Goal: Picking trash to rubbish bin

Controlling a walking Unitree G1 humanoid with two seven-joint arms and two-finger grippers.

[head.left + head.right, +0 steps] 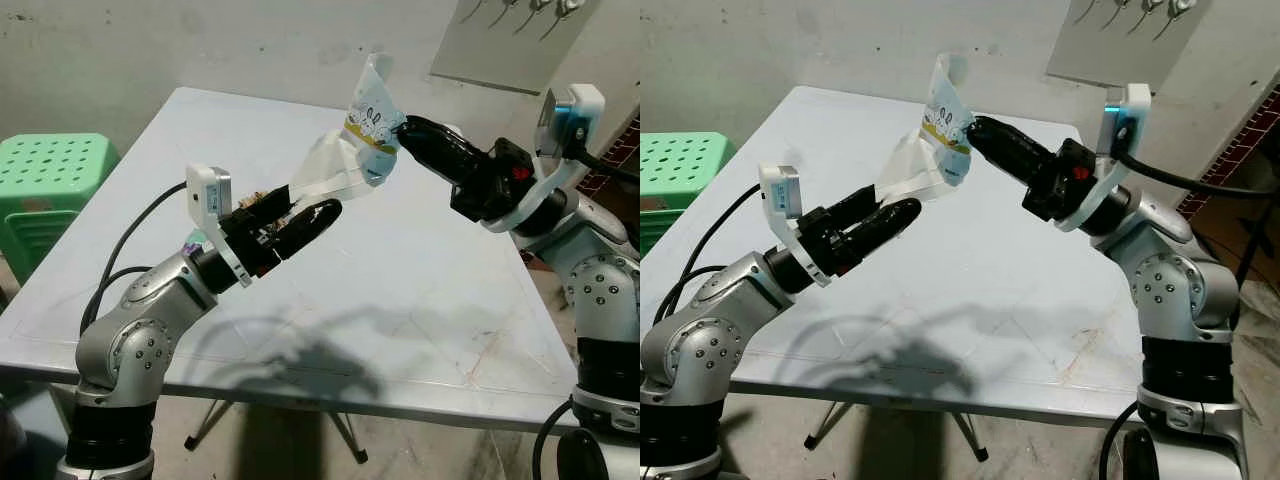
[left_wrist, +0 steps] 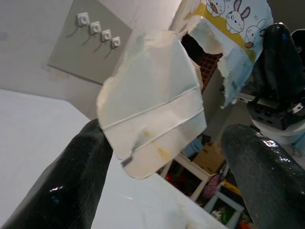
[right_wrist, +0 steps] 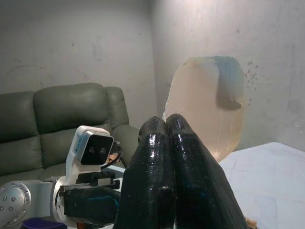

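Note:
A torn snack wrapper (image 1: 372,118), printed with cartoon rabbits on the outside and white inside, hangs in the air above the white table (image 1: 420,300). My right gripper (image 1: 403,130) is shut on the wrapper's upper printed part; in the right wrist view its fingers (image 3: 167,143) are pressed together against the pale foil (image 3: 209,105). My left gripper (image 1: 308,206) is open just below and to the left. The wrapper's white lower flap (image 2: 152,100) hangs between its spread fingers (image 2: 71,176). I cannot tell whether the flap touches them.
A green plastic stool (image 1: 50,170) stands left of the table. A grey wall panel with hooks (image 1: 510,40) hangs behind at the right. The table's front edge (image 1: 330,395) runs just under my arms. A dark sofa (image 3: 47,119) shows in the right wrist view.

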